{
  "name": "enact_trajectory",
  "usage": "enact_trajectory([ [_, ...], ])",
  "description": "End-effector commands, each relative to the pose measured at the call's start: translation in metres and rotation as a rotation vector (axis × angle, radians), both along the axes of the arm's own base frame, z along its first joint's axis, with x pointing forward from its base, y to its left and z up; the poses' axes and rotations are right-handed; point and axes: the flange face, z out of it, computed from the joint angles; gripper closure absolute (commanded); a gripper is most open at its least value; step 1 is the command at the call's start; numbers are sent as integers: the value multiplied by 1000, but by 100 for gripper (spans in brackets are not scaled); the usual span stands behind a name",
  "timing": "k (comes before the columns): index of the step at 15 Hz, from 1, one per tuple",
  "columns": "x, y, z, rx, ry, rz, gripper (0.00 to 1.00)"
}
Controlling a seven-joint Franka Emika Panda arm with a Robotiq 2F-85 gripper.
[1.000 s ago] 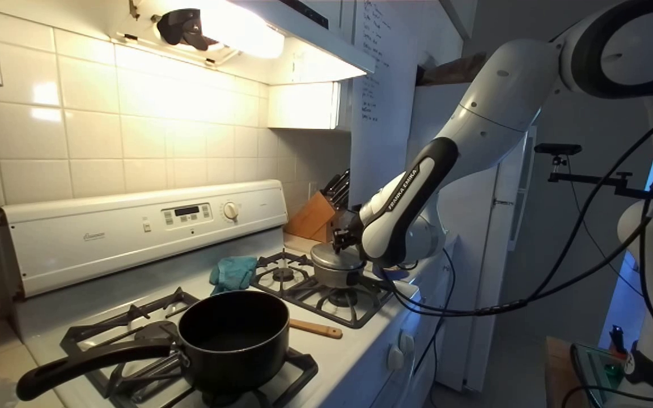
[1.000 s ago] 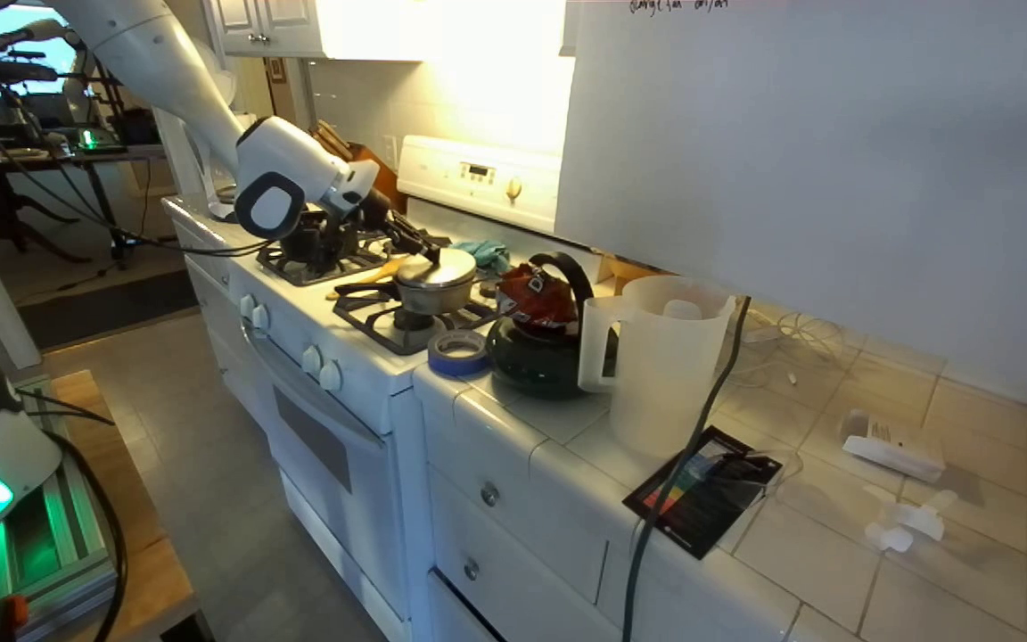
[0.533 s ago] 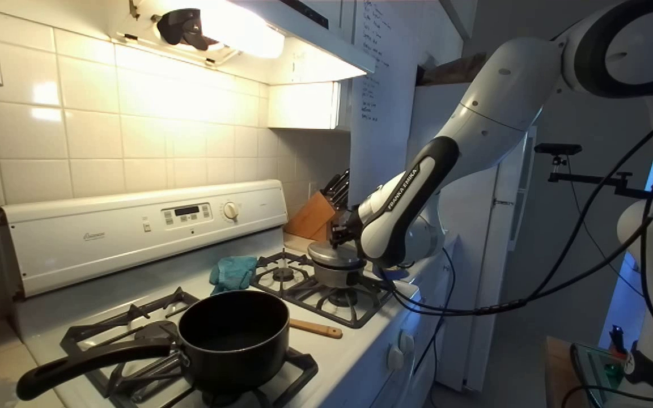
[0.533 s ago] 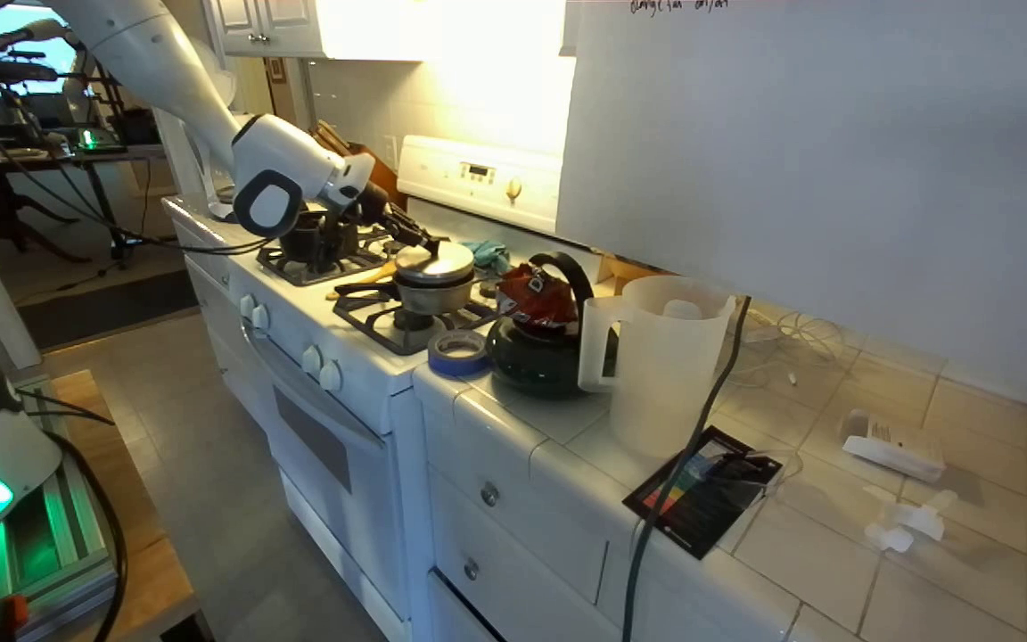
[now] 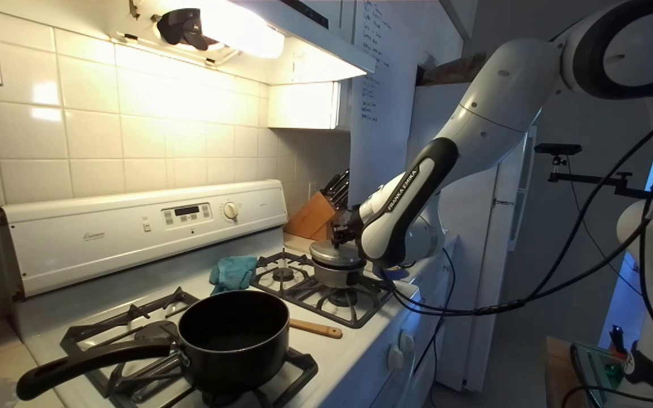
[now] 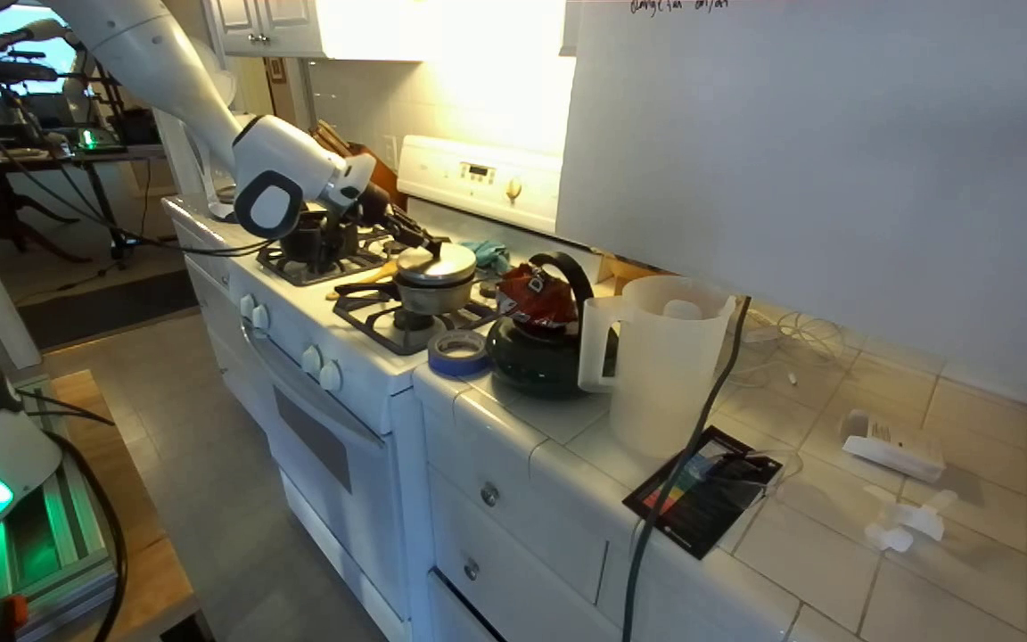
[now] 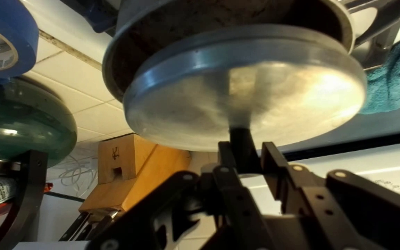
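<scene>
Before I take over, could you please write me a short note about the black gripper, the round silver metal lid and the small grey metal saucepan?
Black gripper: shut on the short black knob of the round silver metal lid.
Lid: held just above the small grey metal saucepan; a gap shows between them.
Saucepan: standing on the white gas stove.
Done: the lid is gripped and off the saucepan.
Left, probably: setting the lid down and opening the gripper.

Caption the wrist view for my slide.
Gripper holding a metal lid by its black knob over an open pot, a teal towel nearby.
</scene>
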Motion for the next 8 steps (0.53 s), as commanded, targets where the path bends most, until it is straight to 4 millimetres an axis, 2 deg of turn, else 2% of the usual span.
enact_trajectory([
  [1, -5, -2, 0, -20, -1, -17, 93],
  [8, -11, 6, -2, -31, 12, 5, 93],
])
